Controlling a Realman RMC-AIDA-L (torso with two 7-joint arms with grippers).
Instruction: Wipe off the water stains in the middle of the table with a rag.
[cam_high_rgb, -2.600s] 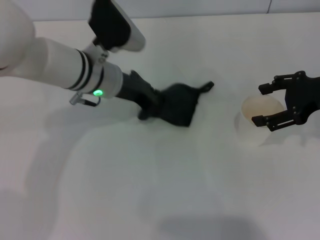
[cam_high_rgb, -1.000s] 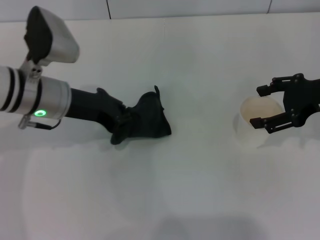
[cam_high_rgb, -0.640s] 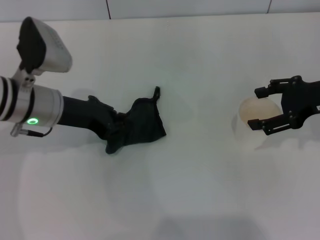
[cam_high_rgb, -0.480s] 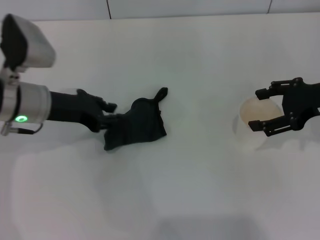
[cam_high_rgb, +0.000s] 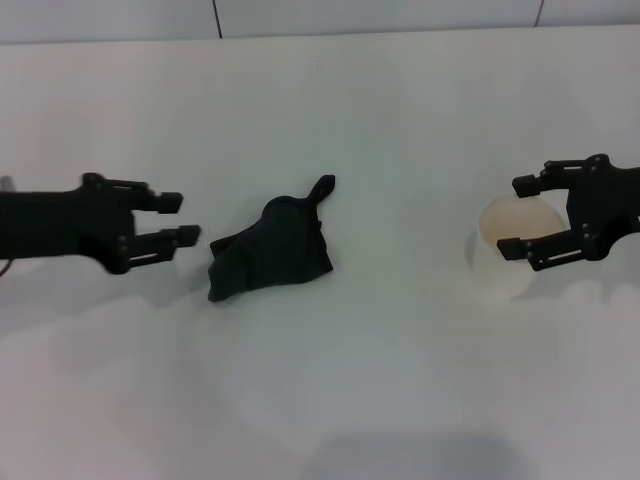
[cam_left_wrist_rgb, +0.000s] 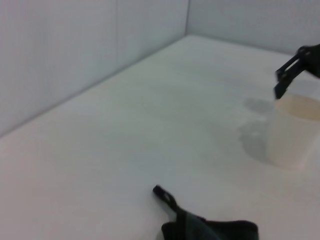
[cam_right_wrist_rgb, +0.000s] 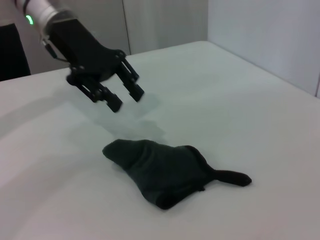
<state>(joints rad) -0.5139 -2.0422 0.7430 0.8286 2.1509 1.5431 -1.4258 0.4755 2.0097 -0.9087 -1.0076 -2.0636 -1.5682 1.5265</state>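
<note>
The dark rag (cam_high_rgb: 272, 250) lies crumpled on the white table (cam_high_rgb: 360, 380), left of the middle. It also shows in the left wrist view (cam_left_wrist_rgb: 212, 231) and the right wrist view (cam_right_wrist_rgb: 162, 170). My left gripper (cam_high_rgb: 180, 218) is open and empty, a short way to the left of the rag and apart from it; the right wrist view shows it (cam_right_wrist_rgb: 119, 96) above the table. My right gripper (cam_high_rgb: 513, 216) is open at the right, its fingers above a cup. No orange-brown puddle shows on the table.
A white cup (cam_high_rgb: 517, 245) with a pale orange inside stands at the right, beneath my right gripper's fingers; it also shows in the left wrist view (cam_left_wrist_rgb: 295, 132). A wall runs along the table's far edge (cam_high_rgb: 330, 35).
My left gripper let go of the rag and drew back to the left. The rag stays where it was left. The right gripper has not moved.
</note>
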